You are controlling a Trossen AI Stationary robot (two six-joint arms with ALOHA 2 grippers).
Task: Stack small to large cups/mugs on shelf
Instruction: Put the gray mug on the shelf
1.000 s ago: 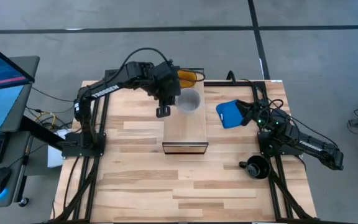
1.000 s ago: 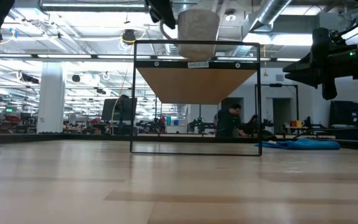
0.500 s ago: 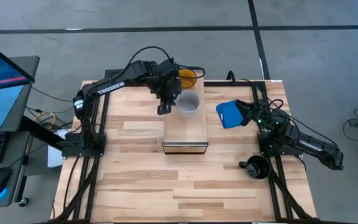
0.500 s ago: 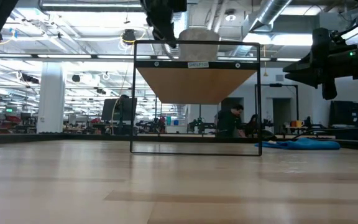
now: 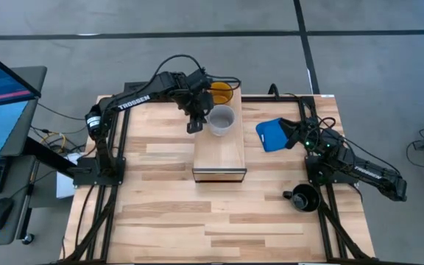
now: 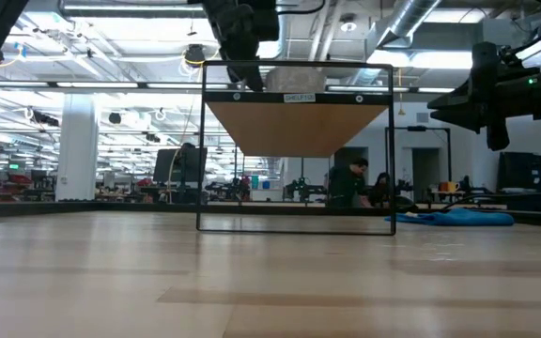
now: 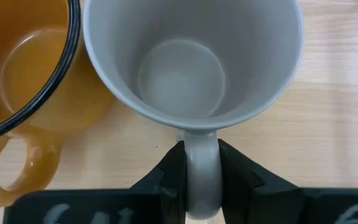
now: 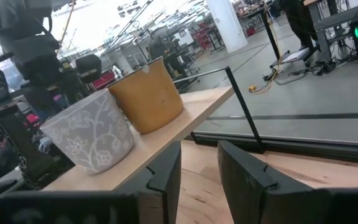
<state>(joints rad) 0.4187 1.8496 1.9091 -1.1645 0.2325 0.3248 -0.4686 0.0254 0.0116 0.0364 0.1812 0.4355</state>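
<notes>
Left gripper (image 7: 201, 177) is clamping the grey mug's (image 5: 221, 120) handle, the mug sitting, probably fully down, on the shelf (image 5: 219, 151) beside the yellow mug (image 5: 220, 91); releasing straight avoids tipping. Right gripper (image 8: 197, 165), fingers slightly parted, is waiting.

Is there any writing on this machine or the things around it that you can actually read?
"TROSSEN": white letters along the left arm, seen from above.
Small label on the shelf front edge: seems to begin "SHELF", the rest too small to read.
Grey mug: a floral pattern, no words.
Yellow mug, black mug, blue object: no writing visible.
</notes>
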